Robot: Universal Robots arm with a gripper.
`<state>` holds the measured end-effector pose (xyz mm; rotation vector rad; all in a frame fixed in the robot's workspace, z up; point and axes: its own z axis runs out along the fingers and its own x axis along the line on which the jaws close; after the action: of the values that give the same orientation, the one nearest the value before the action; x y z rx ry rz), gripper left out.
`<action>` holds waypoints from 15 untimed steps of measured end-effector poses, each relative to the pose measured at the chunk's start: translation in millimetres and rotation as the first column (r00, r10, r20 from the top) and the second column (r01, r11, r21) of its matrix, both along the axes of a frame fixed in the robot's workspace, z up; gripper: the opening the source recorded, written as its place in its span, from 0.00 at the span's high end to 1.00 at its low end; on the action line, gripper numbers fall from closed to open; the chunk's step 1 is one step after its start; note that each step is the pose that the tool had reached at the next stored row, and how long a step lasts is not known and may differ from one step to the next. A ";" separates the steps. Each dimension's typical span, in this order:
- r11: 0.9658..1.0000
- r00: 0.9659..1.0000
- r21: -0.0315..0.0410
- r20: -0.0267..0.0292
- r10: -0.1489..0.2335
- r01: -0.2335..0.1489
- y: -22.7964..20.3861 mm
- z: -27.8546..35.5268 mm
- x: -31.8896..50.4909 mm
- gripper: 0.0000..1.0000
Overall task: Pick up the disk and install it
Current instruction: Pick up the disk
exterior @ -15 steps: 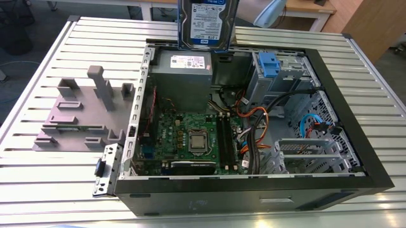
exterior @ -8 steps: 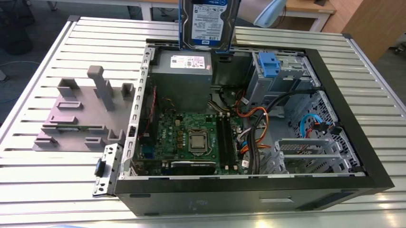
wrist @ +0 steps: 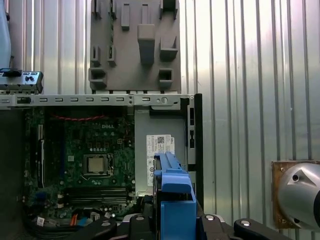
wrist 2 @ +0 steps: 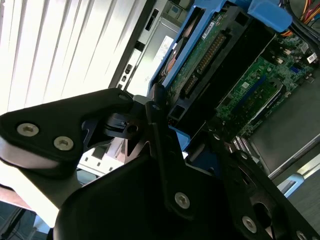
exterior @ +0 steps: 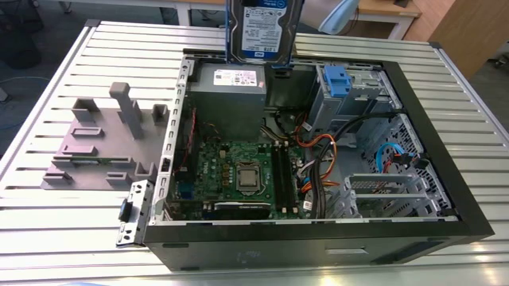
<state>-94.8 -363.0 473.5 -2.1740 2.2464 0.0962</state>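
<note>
The disk [exterior: 263, 28] hangs upright in the air over the far edge of the open computer case [exterior: 445, 179], label side facing the exterior camera. It is above the grey power supply [exterior: 230, 98], toward the exterior view's left of the drive bay [exterior: 358, 95]. In the second wrist view my gripper [wrist 2: 182, 127] is shut on the disk [wrist 2: 210, 55], whose green circuit-board side and blue rails show between the black fingers [wrist 2: 155, 115]. In the first wrist view the disk's blue rail [wrist: 174, 192] stands edge-on above the gripper [wrist: 175, 222].
A blue bracket [exterior: 337, 79] sits on the drive bay. The motherboard [exterior: 238, 173] and loose cables [exterior: 318, 155] fill the case floor. A grey slotted holder [exterior: 104, 143] stands on the ribbed metal table [exterior: 64, 214] at the exterior view's left.
</note>
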 end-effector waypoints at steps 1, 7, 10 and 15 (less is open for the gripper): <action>1.000 1.000 0.000 0.000 0.000 0.000 -1.0 0.0 0.2 0.63; 1.000 1.000 0.000 0.000 0.000 0.000 -8.3 -0.3 0.9 0.63; 1.000 1.000 0.000 0.000 0.000 0.000 -13.6 -0.5 1.3 0.63; 1.000 1.000 0.000 0.000 0.000 0.000 -20.0 -0.7 1.8 0.63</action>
<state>-93.0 -382.9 472.7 -2.1740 2.2463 0.0962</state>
